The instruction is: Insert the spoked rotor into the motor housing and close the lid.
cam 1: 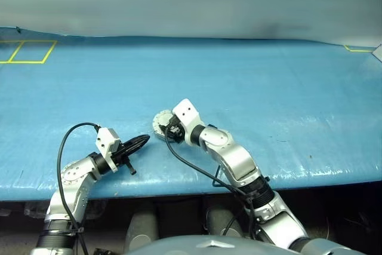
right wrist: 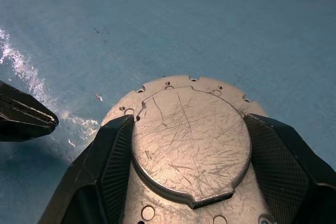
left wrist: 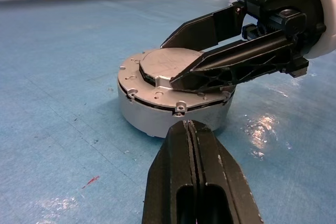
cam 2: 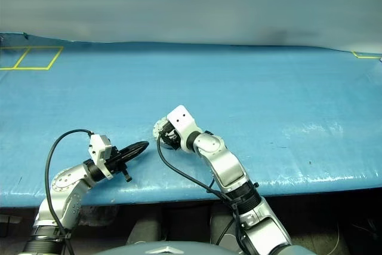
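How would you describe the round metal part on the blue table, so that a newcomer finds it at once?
On the wide blue table, look near the front edge, at the tip of the right gripper. There sits the motor housing, a low silver puck with its scratched lid closed, between the open black fingers. Nothing else there is round and metallic.

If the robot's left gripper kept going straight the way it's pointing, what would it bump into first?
Probably the motor housing: the shut left gripper points right at its silver side wall, close ahead. The right gripper already straddles the closed lid on top, so its fingers sit higher.
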Robot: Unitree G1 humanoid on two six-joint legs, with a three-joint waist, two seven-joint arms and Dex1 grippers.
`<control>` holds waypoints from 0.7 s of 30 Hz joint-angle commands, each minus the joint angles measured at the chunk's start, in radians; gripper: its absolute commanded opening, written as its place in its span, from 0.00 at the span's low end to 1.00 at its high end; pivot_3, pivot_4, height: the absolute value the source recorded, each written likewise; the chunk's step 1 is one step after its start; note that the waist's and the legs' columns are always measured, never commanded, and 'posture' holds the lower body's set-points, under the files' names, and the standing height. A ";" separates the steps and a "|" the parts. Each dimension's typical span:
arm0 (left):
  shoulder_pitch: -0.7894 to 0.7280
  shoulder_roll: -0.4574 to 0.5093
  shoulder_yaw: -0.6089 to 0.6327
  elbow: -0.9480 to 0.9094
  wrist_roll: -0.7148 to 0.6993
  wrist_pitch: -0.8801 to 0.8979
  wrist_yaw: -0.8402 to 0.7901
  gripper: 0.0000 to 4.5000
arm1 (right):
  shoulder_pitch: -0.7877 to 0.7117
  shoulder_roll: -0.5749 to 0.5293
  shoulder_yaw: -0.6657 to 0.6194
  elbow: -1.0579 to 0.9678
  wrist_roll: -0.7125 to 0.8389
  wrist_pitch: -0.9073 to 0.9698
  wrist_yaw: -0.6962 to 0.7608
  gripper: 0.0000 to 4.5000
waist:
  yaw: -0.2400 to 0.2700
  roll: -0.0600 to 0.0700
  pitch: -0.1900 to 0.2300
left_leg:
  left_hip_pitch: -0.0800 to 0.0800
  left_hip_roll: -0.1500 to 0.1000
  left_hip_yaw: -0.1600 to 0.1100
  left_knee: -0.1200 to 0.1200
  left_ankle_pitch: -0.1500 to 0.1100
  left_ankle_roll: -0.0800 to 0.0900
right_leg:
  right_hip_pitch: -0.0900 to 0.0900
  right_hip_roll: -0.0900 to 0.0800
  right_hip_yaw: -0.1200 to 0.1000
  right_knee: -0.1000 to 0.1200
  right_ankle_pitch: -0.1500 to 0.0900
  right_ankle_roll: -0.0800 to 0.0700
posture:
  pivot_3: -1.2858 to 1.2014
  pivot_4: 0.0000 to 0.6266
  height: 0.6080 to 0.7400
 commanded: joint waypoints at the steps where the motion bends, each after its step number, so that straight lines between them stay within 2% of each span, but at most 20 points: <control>1: 0.001 -0.005 0.011 -0.011 -0.001 -0.023 0.006 0.00 | 0.019 0.008 0.011 0.064 -0.006 0.051 -0.007 0.67 | -0.001 0.000 0.000 | 0.000 0.000 0.000 0.000 0.000 0.000 | 0.000 0.000 0.000 0.000 0.000 0.000 | 0.52 0.24 1.00; 13: 0.010 -0.006 0.011 -0.012 0.000 -0.030 0.025 0.00 | 0.022 -0.013 0.078 0.131 -0.091 0.015 -0.029 0.67 | -0.011 -0.001 -0.002 | 0.007 0.000 0.000 -0.002 -0.001 -0.001 | 0.003 -0.001 0.000 0.000 0.000 -0.001 | 0.52 0.24 1.00; 21: 0.012 -0.007 0.010 -0.011 0.001 -0.030 0.030 0.00 | 0.027 0.005 0.061 0.144 -0.081 0.021 -0.043 0.67 | -0.015 -0.001 -0.002 | 0.011 0.000 -0.001 -0.005 -0.002 -0.004 | 0.005 -0.003 -0.001 -0.002 -0.001 -0.002 | 0.52 0.24 1.00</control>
